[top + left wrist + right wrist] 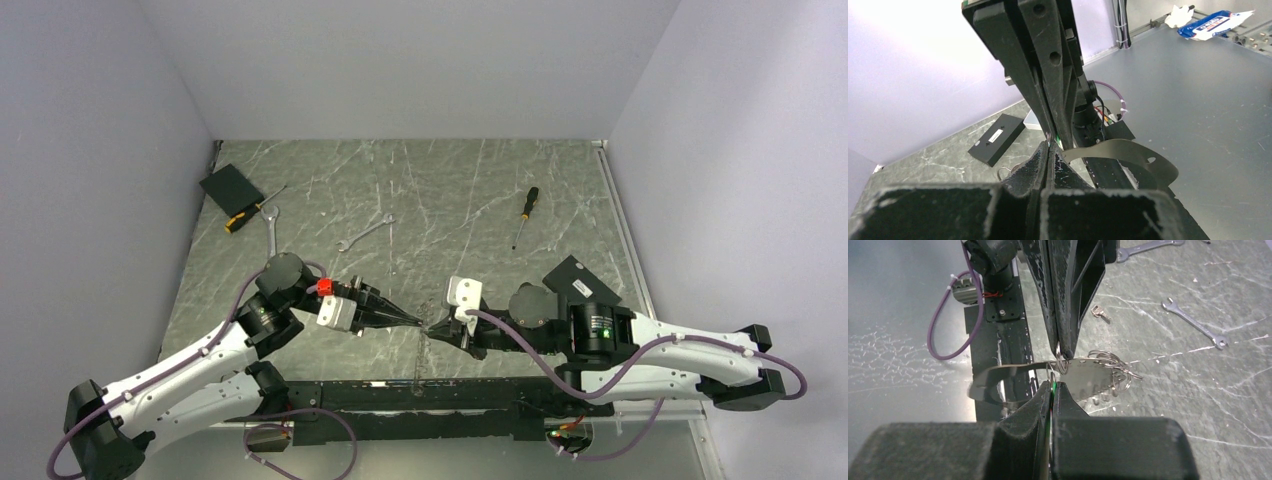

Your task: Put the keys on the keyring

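A: Keyring [1060, 364]?

B: Hangs pinched at the very tips of the left gripper [1063, 351], just above the right gripper [1052, 390]. Seems to touch the flat metal strip [998, 379] there.

A: And the fingers on both sides?

B: Pressed together on both. On the left gripper, closed on the thin wire of the keyring. On the right gripper, closed on the green key [1052, 386], with only a narrow green edge showing in the slit between the pads.

A: Any other key?

B: Yes, a silvery key [1100, 313]. Lies flat on the table [1198, 390], well apart from the right gripper, beyond the left fingers. Touched by nothing.

A: Seen only from the right wrist?

B: Mostly. Shows there the keyring, a bunch of further rings [1105, 359] on the strip near the right gripper, and a wrench [1193, 322] far off. From the left wrist, only the curved band of the strip and a tiny green spot at the right gripper's tips, with the keyring hidden behind the fingers. Adds a black box [995, 137] beyond the right gripper. From the top, just two grippers tip to tip, with key and ring too small to tell.
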You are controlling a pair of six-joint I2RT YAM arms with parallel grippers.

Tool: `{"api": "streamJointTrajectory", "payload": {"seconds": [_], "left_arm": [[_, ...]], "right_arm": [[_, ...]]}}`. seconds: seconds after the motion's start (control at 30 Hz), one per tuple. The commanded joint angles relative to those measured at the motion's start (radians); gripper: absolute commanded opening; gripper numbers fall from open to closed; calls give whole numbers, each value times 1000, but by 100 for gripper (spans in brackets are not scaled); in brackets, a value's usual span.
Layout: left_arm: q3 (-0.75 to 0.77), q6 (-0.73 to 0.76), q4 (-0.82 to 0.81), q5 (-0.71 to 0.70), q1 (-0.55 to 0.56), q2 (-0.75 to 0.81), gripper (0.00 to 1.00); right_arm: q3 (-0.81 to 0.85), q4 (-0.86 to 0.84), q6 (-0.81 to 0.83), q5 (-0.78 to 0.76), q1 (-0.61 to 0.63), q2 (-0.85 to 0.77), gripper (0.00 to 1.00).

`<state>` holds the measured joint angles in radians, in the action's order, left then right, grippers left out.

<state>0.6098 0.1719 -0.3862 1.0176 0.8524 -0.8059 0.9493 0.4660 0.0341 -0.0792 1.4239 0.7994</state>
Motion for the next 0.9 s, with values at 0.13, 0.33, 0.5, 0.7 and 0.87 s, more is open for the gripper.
{"api": "streamJointTrajectory", "payload": {"seconds": [0.13,0.33,0.5,0.7,0.87], "left_arm": [[-17,-39,-82,-57,1,32,0],[-21,-30,-76,-67,1,54,0],[-5,-16,-37,-40,1,60,0],[-8,-34,-67,-41,1,53,0],[-34,-64,-154,-64,2,44,0]], "right_arm": [[76,-11,21,-61,33,-1,0],[64,6,20,-107,36,0,0],[32,-19,10,-234,36,-55,0],[16,-29,12,-247,36,-74,0],[11,-40,16,-221,36,-49,0]]}}
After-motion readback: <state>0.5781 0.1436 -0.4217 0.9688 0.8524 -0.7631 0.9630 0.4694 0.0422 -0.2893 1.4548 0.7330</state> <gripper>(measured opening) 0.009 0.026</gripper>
